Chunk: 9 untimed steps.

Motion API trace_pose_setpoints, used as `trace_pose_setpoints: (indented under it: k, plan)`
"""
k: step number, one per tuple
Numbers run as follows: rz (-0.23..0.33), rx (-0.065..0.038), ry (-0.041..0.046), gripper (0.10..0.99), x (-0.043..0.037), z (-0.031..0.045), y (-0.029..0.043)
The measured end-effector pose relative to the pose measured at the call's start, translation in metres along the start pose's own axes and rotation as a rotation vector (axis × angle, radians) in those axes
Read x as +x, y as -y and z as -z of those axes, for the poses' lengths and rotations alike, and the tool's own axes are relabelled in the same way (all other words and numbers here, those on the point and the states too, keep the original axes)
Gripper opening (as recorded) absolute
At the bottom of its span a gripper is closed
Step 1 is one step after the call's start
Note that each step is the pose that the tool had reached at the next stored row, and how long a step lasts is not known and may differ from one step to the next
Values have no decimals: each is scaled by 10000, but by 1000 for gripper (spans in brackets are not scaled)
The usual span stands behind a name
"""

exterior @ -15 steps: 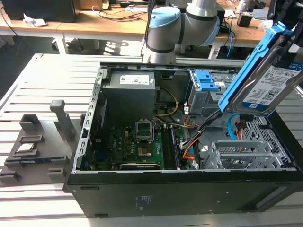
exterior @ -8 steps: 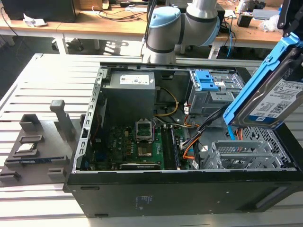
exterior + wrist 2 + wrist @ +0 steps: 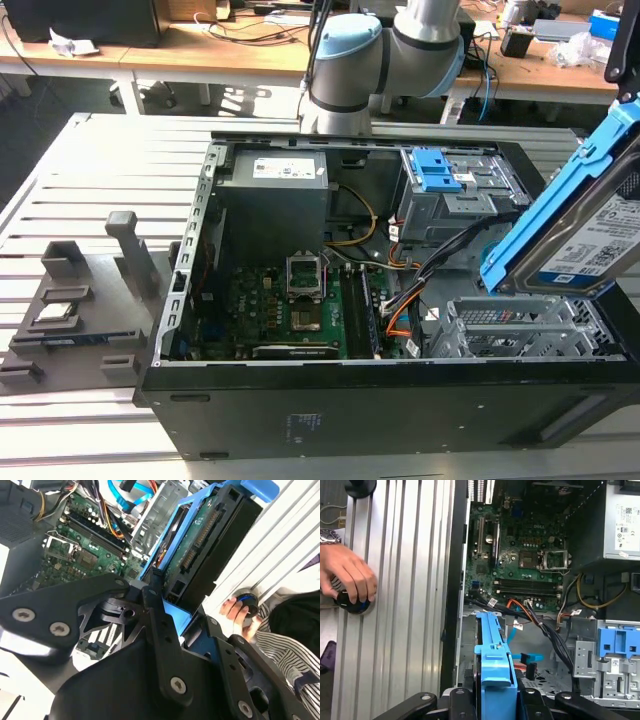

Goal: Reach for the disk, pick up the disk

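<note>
The disk (image 3: 590, 235), a silver drive with a white-and-blue label in a blue plastic bracket, hangs tilted above the right end of the open computer case (image 3: 300, 405) in the exterior view. My gripper (image 3: 492, 697) is shut on it, and its black fingers (image 3: 457, 700) clamp the blue bracket from both sides. In the second wrist view the disk (image 3: 200, 545) shows its green circuit board side, with the gripper (image 3: 177, 607) closed around its near end. The disk is clear of the metal drive cage (image 3: 510, 325) below it.
Inside the case lie the motherboard (image 3: 290, 310), a grey power supply (image 3: 275, 175) and blue drive latches (image 3: 435, 170), with loose cables between. A grey fixture (image 3: 80, 310) holding a small chip (image 3: 55, 312) sits at the exterior view's left. A person's hand (image 3: 350, 575) rests on a black knob beside the case.
</note>
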State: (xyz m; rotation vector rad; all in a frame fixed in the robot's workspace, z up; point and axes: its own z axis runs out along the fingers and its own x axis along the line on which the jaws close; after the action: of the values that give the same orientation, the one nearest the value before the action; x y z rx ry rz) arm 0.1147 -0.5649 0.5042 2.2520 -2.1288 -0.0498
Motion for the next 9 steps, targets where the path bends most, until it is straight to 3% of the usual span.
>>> trace_pose_setpoints:
  k: [3, 9]
  plan:
    - [0, 0, 0, 369, 41, -61, 6]
    - [1, -3, 0, 369, 45, -202, 22]
